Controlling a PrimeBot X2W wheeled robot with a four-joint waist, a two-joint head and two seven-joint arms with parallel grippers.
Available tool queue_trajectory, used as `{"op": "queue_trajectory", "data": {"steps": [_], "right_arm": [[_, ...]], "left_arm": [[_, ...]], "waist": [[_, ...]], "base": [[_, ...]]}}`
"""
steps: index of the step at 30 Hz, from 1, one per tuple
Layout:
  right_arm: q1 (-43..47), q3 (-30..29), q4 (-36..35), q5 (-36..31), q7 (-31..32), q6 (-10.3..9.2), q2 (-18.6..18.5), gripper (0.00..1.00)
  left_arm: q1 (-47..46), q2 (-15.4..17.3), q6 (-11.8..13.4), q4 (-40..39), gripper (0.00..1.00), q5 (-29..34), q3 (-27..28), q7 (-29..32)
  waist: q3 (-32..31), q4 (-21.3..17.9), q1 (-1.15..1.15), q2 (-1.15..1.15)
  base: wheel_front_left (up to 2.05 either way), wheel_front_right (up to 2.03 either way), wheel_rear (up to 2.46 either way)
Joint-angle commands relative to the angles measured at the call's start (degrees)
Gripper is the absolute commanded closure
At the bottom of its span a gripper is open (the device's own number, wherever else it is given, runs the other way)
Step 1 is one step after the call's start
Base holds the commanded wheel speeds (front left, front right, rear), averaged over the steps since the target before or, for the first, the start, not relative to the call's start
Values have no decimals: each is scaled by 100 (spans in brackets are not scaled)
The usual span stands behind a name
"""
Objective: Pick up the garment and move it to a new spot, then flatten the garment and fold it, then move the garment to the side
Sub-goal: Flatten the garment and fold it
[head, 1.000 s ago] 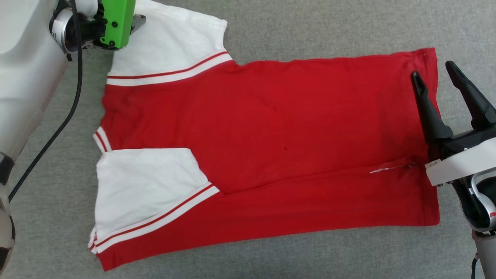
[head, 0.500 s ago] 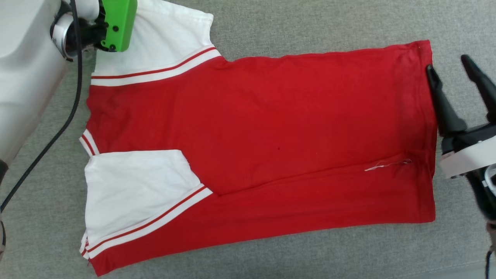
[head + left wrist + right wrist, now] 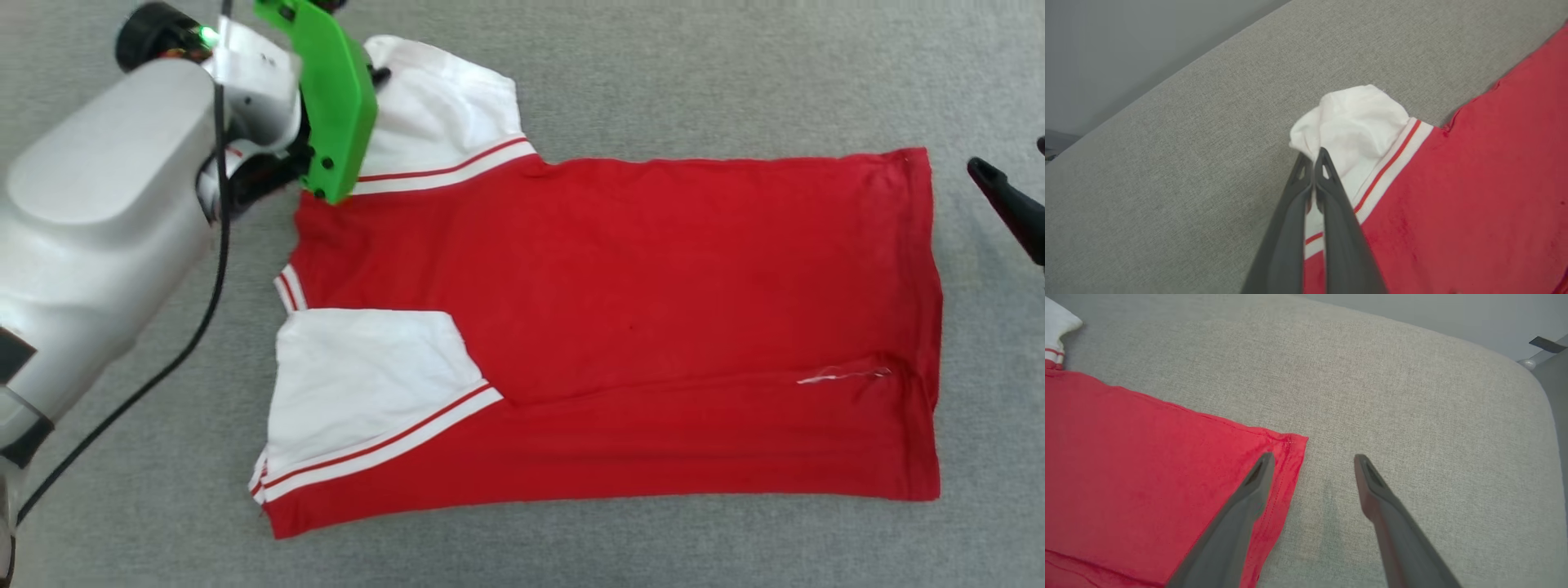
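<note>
Garment (image 3: 637, 327): flat on the grey cushion (image 3: 694, 73), plain red side up, near sleeve folded inward.
Long axis: across the head view, collar end to the robot's left, hem to its right.
Left gripper (image 3: 1314, 157): fingers pressed together, pinching the bunched far white sleeve.
Right gripper (image 3: 1310, 461): fingers spread wide, holding nothing, over the far hem corner.

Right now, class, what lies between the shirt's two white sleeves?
In the head view, the shirt itself: plain red cloth, with striped trim at its left edge.
</note>
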Motion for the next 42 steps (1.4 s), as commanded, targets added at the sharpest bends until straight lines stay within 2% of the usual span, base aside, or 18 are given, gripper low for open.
{"op": "queue_trajectory", "data": {"steps": [1,4,9,13,19,25,26,27,34,42], "right_arm": [[-189,93,128,163,334,-4,-115,0],[-507,317,472,413,1116,-4,-314,0],[-1044,709,1003,362,1754,-4,-344,0],[-1379,947,1407,263,1854,-4,-188,0],[-1577,1381,2211,39,1621,-4,-10,0],[-1334,1892,2684,347,1584,-4,105,0],[-1325,1939,2704,395,1559,-4,103,63],[-1336,1975,2704,432,1458,-4,88,100],[-1382,1994,2634,648,397,-4,7,100],[-708,2189,2101,802,-739,-4,-372,100]], "left_arm": [[148,44,-15,-106,100,126,-23,-83],[237,63,-15,-330,100,227,-50,-246],[270,60,-15,-614,100,368,-72,-410],[210,69,-15,-752,100,444,-79,-483],[77,64,-15,-825,100,504,-84,-605],[108,107,-15,-759,100,490,-92,-744],[125,120,-15,-745,100,484,-94,-758],[147,136,-15,-721,100,473,-96,-771],[388,211,-15,-518,100,384,-103,-1055],[1073,447,51,-741,100,428,-111,-1382]], "waist": [[-253,307,0,0],[-258,444,0,0],[-154,636,0,0],[-24,731,0,0],[192,831,0,0],[208,803,0,0],[192,789,0,0],[168,769,0,0],[-259,661,0,0],[-930,662,0,0]], "base": [[0,0,0],[0,0,0],[0,0,0],[0,0,0],[0,0,0],[0,0,0],[0,0,0],[0,0,0],[0,0,0],[0,0,0]]}}
